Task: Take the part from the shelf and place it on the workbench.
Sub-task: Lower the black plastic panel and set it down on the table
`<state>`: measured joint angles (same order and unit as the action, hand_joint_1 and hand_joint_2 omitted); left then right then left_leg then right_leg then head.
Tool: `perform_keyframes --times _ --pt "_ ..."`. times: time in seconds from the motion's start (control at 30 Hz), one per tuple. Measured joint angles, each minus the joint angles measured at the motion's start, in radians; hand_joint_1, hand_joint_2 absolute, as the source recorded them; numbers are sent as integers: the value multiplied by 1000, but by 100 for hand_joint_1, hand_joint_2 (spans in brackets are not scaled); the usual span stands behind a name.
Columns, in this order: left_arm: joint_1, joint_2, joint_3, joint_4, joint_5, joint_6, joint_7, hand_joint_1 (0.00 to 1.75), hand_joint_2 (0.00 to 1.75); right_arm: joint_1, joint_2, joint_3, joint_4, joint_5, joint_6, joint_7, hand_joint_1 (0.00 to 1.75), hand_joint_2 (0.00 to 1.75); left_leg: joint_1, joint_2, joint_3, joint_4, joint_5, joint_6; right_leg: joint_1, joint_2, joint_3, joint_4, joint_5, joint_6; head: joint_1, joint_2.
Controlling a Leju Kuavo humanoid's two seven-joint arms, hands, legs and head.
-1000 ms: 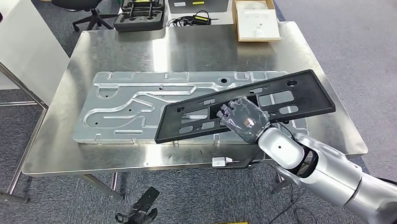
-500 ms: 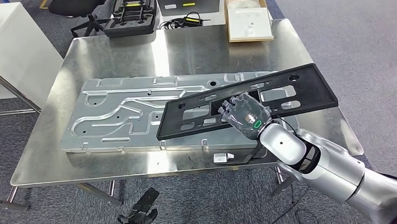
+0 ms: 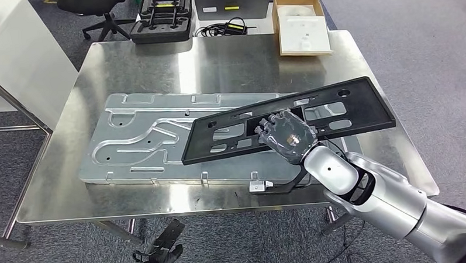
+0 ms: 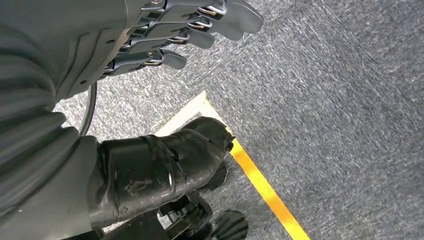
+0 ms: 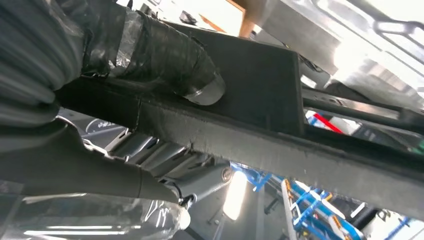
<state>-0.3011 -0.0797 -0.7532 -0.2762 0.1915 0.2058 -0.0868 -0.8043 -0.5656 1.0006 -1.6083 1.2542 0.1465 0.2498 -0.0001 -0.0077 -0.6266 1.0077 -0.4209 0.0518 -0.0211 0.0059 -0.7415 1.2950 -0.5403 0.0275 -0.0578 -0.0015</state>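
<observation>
Left hand (image 4: 165, 35) hung over grey carpet, fingers apart, holding nothing. Right hand (image 3: 287, 135) gripped the black part (image 3: 231, 137), fingers clamped on its upper face at the middle recess, thumb against its underside. Part was tilted above the workbench (image 3: 228, 61), over the right end of the stamped aluminium panel (image 3: 143, 137). Beyond the panel, at the workbench's far edge, lay 1 cardboard box (image 3: 300, 24).
</observation>
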Motion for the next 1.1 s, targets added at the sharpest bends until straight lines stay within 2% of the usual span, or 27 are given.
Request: perform_keyframes --times 0.07,0.1,0.13,0.17,0.27,0.33,0.37,0.43,0.47,0.5,0.53,0.6,0.63,0.67,0.73,0.8,0.83,0.87,0.93,0.97,1.0,1.03,1.1 --pt "2 0 1 0 0 0 -1 0 175 -1 0 -1 0 7 -4 4 175 175 1 -1 6 12 -15 -6 -5 -2 35 -105 77 4 0 0" --pt "2 0 1 0 0 -1 -2 0 175 -1 -1 -1 0 13 -9 8 175 175 0 -2 7 22 -23 -11 -4 -2 60 -163 103 5 1 0" --pt "2 0 2 0 0 -1 -3 0 175 -1 -1 -2 -1 20 -16 11 175 175 -2 -2 5 29 -30 -16 -4 -2 79 -204 115 2 1 0" --pt "2 0 2 0 -1 -1 -3 0 175 0 -2 -3 -2 26 -22 14 175 175 -3 -3 3 34 -34 -21 -2 0 87 -224 114 -1 0 0" --pt "3 0 5 0 -1 -2 -4 0 175 3 -4 -7 -4 35 -31 17 175 175 -3 -2 1 38 -40 -33 -1 4 92 -232 107 -17 -3 0" --pt "2 0 5 0 -2 -2 -5 0 175 4 -6 -11 -6 42 -43 20 175 175 0 1 -17 80 -65 -44 -5 3 101 -237 105 -28 -5 0" --pt "1 0 5 0 -3 -2 -5 0 175 5 -6 -16 -7 49 -55 22 175 175 2 2 -42 129 -87 -50 -6 3 106 -238 103 -32 -7 0" --pt "3 0 6 0 -8 -4 -4 0 175 9 -7 -26 -8 65 -87 28 175 175 5 3 -113 258 -129 -58 -6 2 112 -239 98 -37 -8 0" --pt "4 0 6 0 -9 -5 -4 0 175 13 -7 -30 -8 71 -100 30 175 175 6 3 -142 300 -132 -59 -5 3 115 -238 96 -38 -9 0" --pt "4 0 6 0 -11 -5 -4 0 175 17 -7 -33 -8 74 -108 31 175 175 6 3 -154 308 -118 -58 -5 4 120 -238 92 -38 -9 0" --pt "4 0 6 0 -11 -5 -3 0 175 20 -7 -35 -8 76 -112 32 175 175 6 3 -146 275 -85 -55 -4 5 125 -238 88 -37 -8 0" --pt "3 0 6 0 -12 -5 -3 0 175 24 -7 -42 -9 77 -113 32 175 175 4 2 -90 140 -9 -43 -3 6 137 -240 80 -33 -8 0" --pt "2 0 6 0 -12 -5 -3 0 175 24 -7 -46 -9 77 -113 32 175 175 1 2 -63 79 12 -37 -2 7 140 -240 77 -30 -8 0" --pt "2 0 6 0 -12 -5 -3 0 175 25 -7 -50 -9 77 -114 32 175 175 -2 1 -46 43 19 -32 -2 7 141 -243 75 -25 -8 0" --pt "1 0 6 0 -12 -5 -2 0 175 27 -7 -53 -9 85 -122 33 175 175 -7 1 -38 24 13 -27 -1 8 142 -250 75 -14 -8 0" --pt "1 -1 6 0 -13 -5 -2 0 175 34 -9 -59 -10 109 -154 34 175 175 -2 2 -28 10 15 -20 -2 6 142 -249 69 -3 -7 0" --pt "0 -2 6 0 -15 -6 -1 0 175 38 -10 -65 -12 128 -182 35 175 175 1 2 -21 2 16 -14 -1 5 134 -227 56 -1 -6 0" --pt "0 -3 6 0 -17 -6 0 0 175 44 -11 -73 -13 150 -216 37 175 175 3 2 -14 -5 16 -9 -1 3 114 -184 34 0 -5 0" --pt "-1 -5 6 0 -20 -8 5 0 175 63 -11 -90 -14 198 -284 45 175 175 1 1 -6 -6 11 0 1 2 50 -62 -13 1 -5 0" --pt "0 -5 6 0 -22 -8 7 0 175 78 -11 -98 -14 223 -314 48 175 175 1 1 -2 -5 7 1 1 2 21 -14 -23 2 -4 0" --pt "2 -6 6 0 -23 -8 9 0 175 94 -11 -107 -14 243 -341 50 175 175 1 -1 2 -3 3 1 1 2 5 2 -13 4 -4 0" --pt "4 -6 6 0 -24 -8 11 0 175 109 -11 -116 -14 258 -364 50 175 175 1 -3 6 0 -2 1 0 1 7 -19 15 5 -4 0" --pt "5 -8 6 0 -27 -8 11 0 175 132 -11 -140 -13 273 -410 50 175 175 1 -6 12 13 -16 -5 -2 -1 50 -135 88 5 -4 0"
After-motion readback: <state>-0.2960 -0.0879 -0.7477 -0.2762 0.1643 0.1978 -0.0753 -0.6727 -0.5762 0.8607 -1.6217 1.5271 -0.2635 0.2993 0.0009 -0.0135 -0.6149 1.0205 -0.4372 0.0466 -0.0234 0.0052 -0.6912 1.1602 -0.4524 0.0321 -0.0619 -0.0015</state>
